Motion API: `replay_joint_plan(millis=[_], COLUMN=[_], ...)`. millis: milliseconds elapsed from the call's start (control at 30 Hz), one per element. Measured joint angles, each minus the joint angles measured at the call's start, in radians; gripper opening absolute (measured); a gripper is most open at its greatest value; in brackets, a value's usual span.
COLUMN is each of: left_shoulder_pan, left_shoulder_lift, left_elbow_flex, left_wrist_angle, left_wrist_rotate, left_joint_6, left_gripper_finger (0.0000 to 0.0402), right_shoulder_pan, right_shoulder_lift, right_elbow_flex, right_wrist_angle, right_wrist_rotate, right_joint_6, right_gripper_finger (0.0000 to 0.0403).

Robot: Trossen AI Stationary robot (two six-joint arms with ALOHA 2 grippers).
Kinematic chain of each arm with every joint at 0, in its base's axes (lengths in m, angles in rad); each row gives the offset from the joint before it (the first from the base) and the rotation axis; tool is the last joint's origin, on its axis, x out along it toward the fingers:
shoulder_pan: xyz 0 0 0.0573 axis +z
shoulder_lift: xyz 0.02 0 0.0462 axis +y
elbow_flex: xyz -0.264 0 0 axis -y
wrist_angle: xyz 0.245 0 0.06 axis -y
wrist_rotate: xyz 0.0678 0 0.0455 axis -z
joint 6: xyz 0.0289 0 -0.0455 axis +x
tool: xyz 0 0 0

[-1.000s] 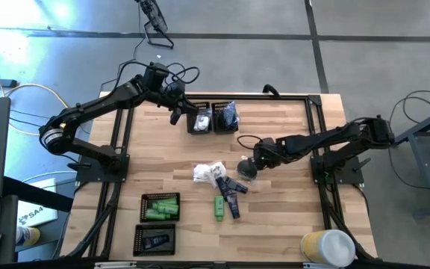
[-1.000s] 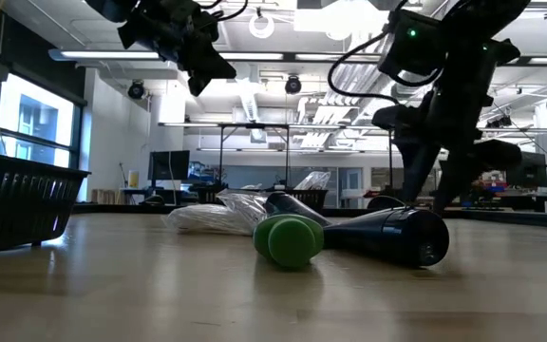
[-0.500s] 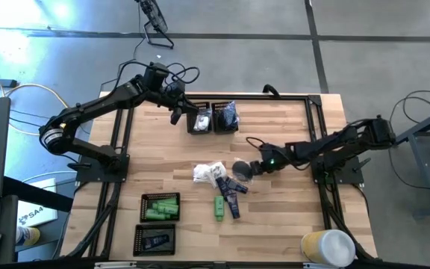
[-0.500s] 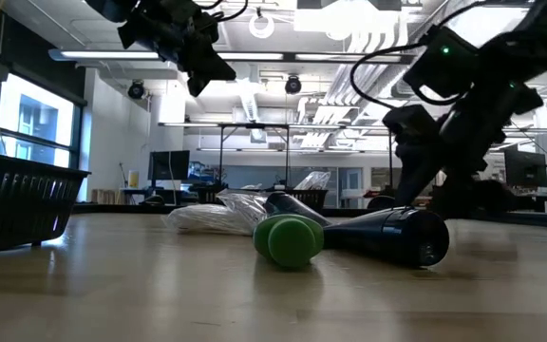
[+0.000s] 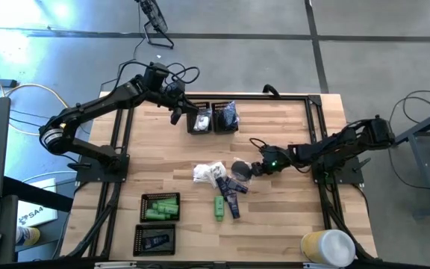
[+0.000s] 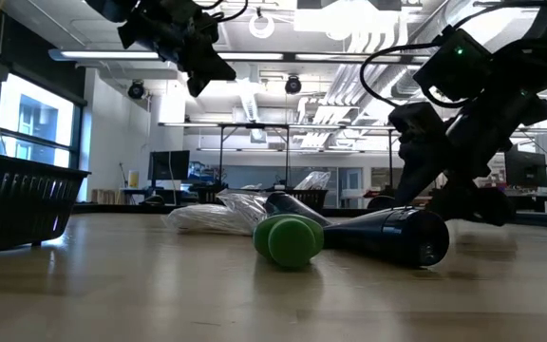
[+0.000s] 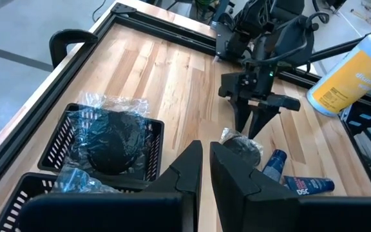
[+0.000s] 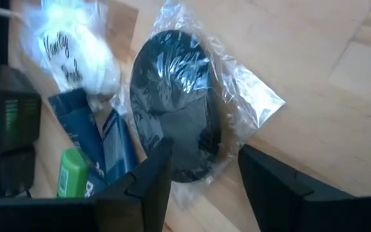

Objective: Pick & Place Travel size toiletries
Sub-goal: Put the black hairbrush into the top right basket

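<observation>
A loose heap of toiletries lies mid-table: a white crinkly packet (image 5: 208,173), navy tubes (image 5: 234,189), a green tube (image 5: 219,208) and a dark round piece in a clear bag (image 5: 240,169). My right gripper (image 5: 253,169) is open and slants down from the table's right. In the right wrist view, its fingers stand on either side of the bagged piece (image 8: 172,122). My left gripper (image 5: 175,115) hangs shut and empty above the far trays. My right gripper (image 8: 203,149) has its open fingers astride the end of the bagged dark piece nearest them (image 8: 189,169), slanting down from the table's right. The piece lies flat on the table. Whether a fingertip (image 8: 161,149) touches the clear bag, I cannot tell.
Two black mesh trays sit at the far side, one with white packets (image 5: 199,120) and one with bagged dark pieces (image 5: 226,116). At the near left are a tray of green tubes (image 5: 160,207) and a tray of navy tubes (image 5: 155,240). A yellow-and-white canister (image 5: 327,246) stands at the near right corner.
My right arm has sunk lower over the table, and its wrist has drawn toward the right edge. The gripper has tipped from steep to a flatter slant beside the bagged dark piece.
</observation>
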Motion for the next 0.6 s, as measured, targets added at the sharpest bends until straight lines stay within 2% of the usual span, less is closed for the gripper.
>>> replay_joint_plan(millis=[300,433,600], left_shoulder_pan=[0.000,0.000,0.000], left_shoulder_lift=[0.000,0.000,0.000], left_elbow_flex=[0.000,0.000,0.000], left_wrist_angle=[0.000,0.000,0.000], left_wrist_rotate=[-0.002,-0.002,-0.002], left_joint_6=[-0.003,-0.004,-0.004], left_gripper_finger=[0.0028,0.0028,0.0028], right_shoulder_pan=[-0.001,-0.002,-0.003], right_shoulder_lift=[0.009,0.009,0.032], right_elbow_flex=[0.001,0.001,0.001], right_wrist_angle=[0.003,0.003,0.046], right_wrist_rotate=[0.176,0.181,0.154], right_joint_6=[0.070,0.070,0.049], right_gripper_finger=[0.0174,0.0172,0.0148])
